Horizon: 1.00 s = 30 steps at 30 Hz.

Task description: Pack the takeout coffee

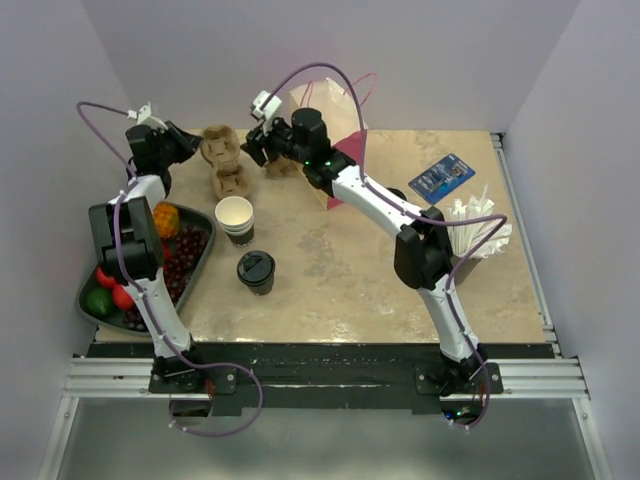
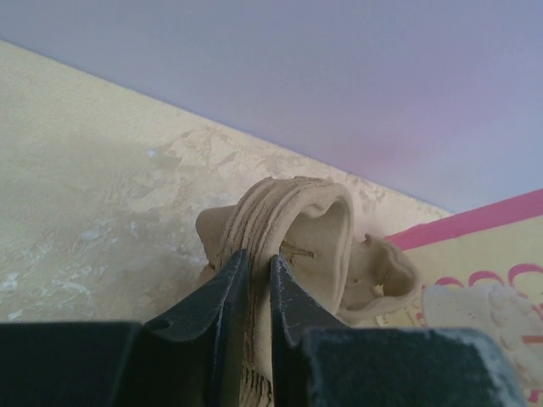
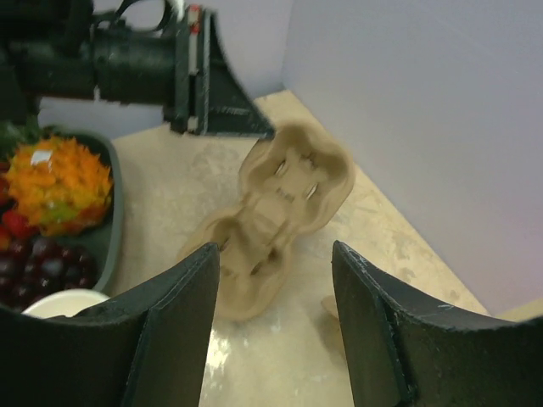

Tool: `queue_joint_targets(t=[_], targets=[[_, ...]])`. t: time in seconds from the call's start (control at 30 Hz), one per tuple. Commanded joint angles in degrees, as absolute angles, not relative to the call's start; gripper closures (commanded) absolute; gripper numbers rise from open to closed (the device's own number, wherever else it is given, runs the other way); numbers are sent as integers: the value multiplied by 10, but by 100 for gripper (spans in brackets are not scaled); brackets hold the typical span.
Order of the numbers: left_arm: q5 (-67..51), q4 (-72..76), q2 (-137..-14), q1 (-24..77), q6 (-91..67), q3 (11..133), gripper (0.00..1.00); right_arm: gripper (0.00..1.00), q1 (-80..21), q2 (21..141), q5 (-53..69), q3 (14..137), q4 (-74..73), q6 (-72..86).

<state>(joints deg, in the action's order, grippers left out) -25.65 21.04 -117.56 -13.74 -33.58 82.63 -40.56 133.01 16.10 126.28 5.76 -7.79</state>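
The takeout coffee (image 1: 256, 270), a dark-banded cup with a black lid, stands upright at the table's front middle, away from both grippers. A brown pulp cup carrier (image 1: 221, 160) lies at the back left. My left gripper (image 1: 194, 148) is shut on the carrier's left rim; in the left wrist view the jaws (image 2: 259, 256) pinch the layered edge of the carrier (image 2: 297, 220). My right gripper (image 1: 251, 150) is open and empty just right of the carrier; in the right wrist view it (image 3: 276, 250) hovers above the carrier (image 3: 284, 191).
Stacked lidless cups (image 1: 235, 218) stand behind the coffee. A dark fruit tray (image 1: 203, 262) sits at the left edge. A pink-and-white paper bag (image 1: 335, 115) stands at the back centre. Straws and napkins (image 1: 475, 225) and a blue card (image 1: 441, 176) lie at the right.
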Motion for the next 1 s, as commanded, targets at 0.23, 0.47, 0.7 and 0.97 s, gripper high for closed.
queue_joint_targets(t=[0.23,0.47,0.7,0.97], targets=[[-325,335,-1148,-107,-402,856,100,43,-396,1199,175,1197,-7,-92],[-389,286,-1064,-109,-415,902,100,43,-362,1113,189,1136,23,-45],[-426,227,-1032,-97,-411,896,100,43,-353,1037,185,1089,16,-47],[-206,1,-1071,-62,-229,973,1,40,-346,973,165,1006,19,-65]])
